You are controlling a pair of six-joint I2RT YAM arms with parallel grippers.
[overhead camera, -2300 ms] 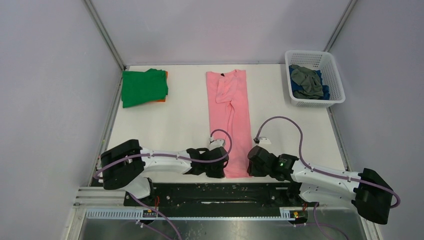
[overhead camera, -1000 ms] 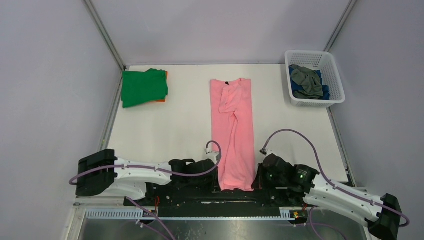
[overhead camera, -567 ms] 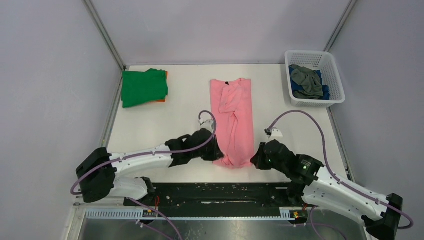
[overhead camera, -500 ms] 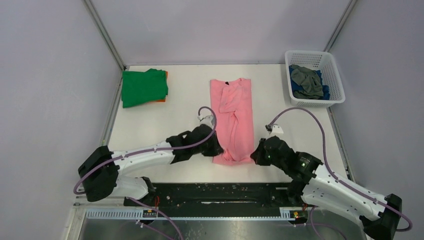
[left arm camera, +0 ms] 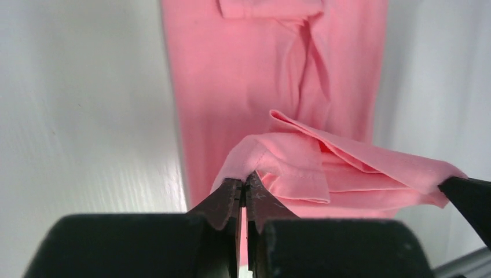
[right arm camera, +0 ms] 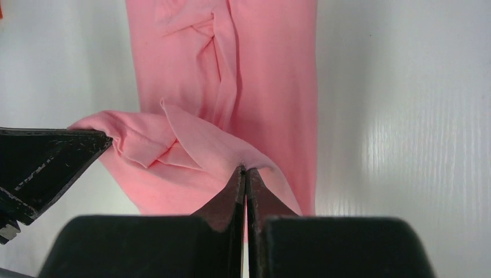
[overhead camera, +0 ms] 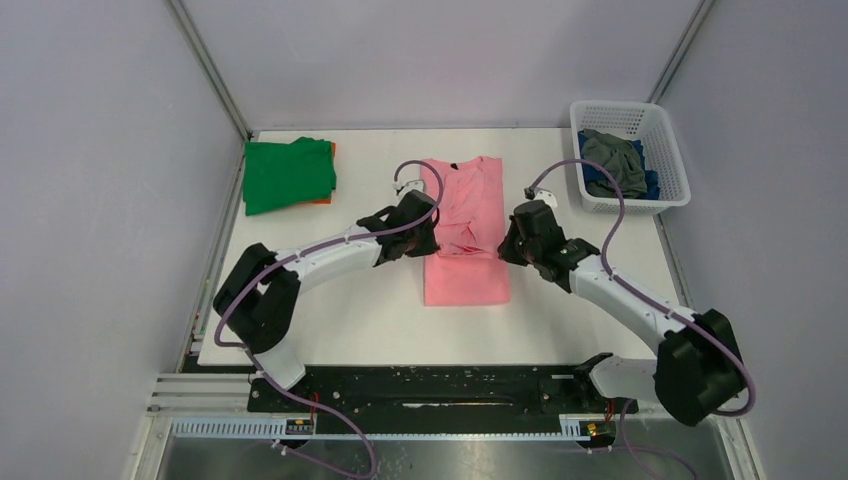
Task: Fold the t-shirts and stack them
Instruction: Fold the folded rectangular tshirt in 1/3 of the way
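Both arms have swung out from the near edge of the table (overhead camera: 330, 300) toward its middle. The left gripper (overhead camera: 427, 238) and right gripper (overhead camera: 506, 244), pinched shut on the two near-hem corners of the pink t-shirt (overhead camera: 466, 282), have carried that hem up and back over the cloth toward the collar. The shirt lay stretched long before; now it is doubled, with a fold as its near edge.

The pink t-shirt (overhead camera: 466, 285) is soft matt cloth, the table (overhead camera: 340, 290) smooth, faintly glossy, the basket (overhead camera: 635, 206) plastic.
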